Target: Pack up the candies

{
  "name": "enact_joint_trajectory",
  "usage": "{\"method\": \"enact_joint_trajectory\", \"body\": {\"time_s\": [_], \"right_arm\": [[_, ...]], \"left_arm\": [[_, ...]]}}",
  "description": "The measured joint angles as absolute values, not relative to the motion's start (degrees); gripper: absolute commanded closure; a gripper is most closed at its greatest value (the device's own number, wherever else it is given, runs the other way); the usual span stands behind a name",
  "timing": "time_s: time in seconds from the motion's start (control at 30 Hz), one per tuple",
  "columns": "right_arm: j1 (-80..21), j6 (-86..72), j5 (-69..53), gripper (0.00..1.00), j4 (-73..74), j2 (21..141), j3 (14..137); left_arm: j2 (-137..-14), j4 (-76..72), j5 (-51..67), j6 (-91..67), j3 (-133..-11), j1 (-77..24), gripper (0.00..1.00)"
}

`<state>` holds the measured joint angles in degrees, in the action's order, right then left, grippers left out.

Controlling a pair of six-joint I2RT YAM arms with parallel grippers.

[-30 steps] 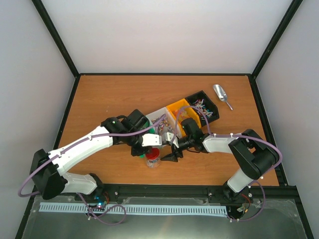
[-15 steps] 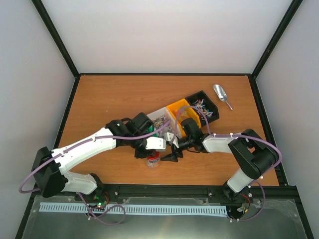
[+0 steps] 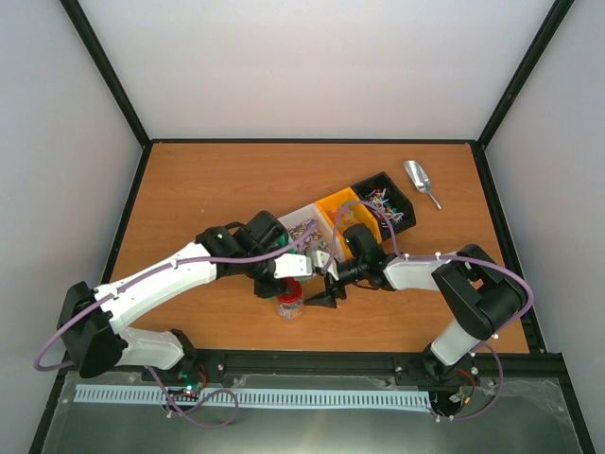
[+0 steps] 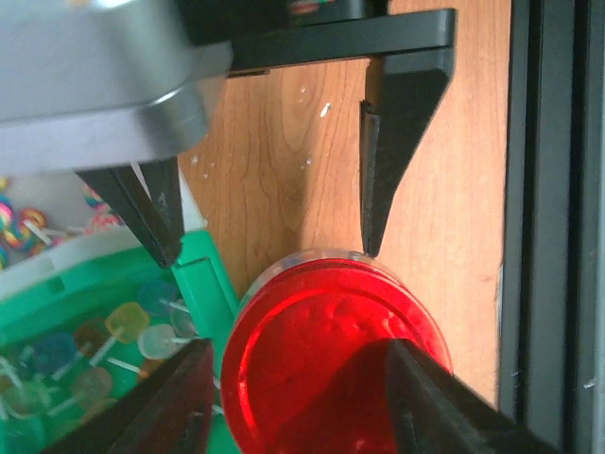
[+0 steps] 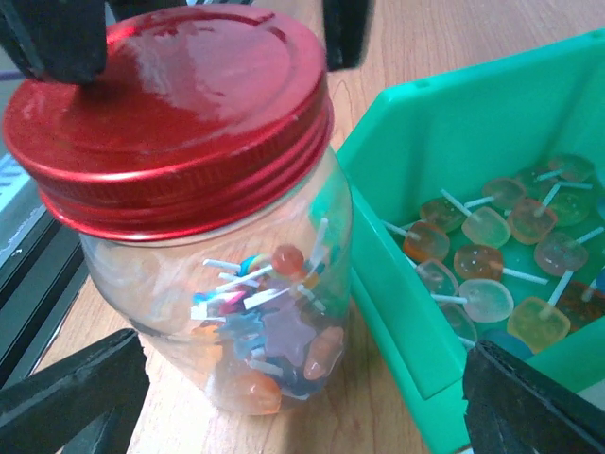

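Note:
A clear jar (image 5: 236, 284) with a red lid (image 5: 170, 113) stands on the table and holds mixed candies (image 5: 274, 331). It shows in the top view (image 3: 290, 305). More candies (image 5: 501, 255) lie in the green bin (image 5: 406, 312) right beside it. My left gripper (image 4: 293, 350) hovers over the lid (image 4: 321, 350), its fingers (image 4: 175, 402) spread to either side of it, open. My right gripper (image 5: 302, 355) is open, low at the table, with the jar between its wide jaws but not touched. Both grippers, left (image 3: 288, 274) and right (image 3: 326, 288), meet at the jar in the top view.
A white bin (image 3: 302, 227), an orange bin (image 3: 342, 210) and a black bin (image 3: 389, 201) with candies stand in a row behind the arms. A silver scoop (image 3: 419, 181) lies at the back right. The black front rail (image 4: 548, 227) runs close by the jar.
My left gripper shifted only slightly over the jar lid. The right arm and the jar have stayed put.

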<state>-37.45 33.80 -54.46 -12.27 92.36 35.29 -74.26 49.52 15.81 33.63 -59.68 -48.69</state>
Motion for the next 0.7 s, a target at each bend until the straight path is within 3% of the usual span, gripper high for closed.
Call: {"method": "enact_joint_trajectory", "body": {"time_s": [0.1, 0.23, 0.43, 0.7], "right_arm": [[-37.7, 33.2, -54.7, 0.06, -14.2, 92.3, 34.8], [-39.1, 32.6, -54.3, 0.03, -16.8, 92.3, 33.3], [-41.8, 31.3, -53.3, 0.03, -19.8, 92.6, 32.9], [-43.4, 26.4, -51.5, 0.14, -27.6, 94.9, 31.4]], "left_arm": [[-74.2, 50.6, 17.5, 32.5, -60.0, -47.1, 0.23], [-73.5, 51.0, 20.0, 30.5, -60.3, -45.3, 0.14], [-72.8, 51.0, 21.2, 29.7, -60.0, -45.0, 0.12], [-72.0, 51.0, 21.9, 28.8, -57.1, -45.1, 0.17]]}}
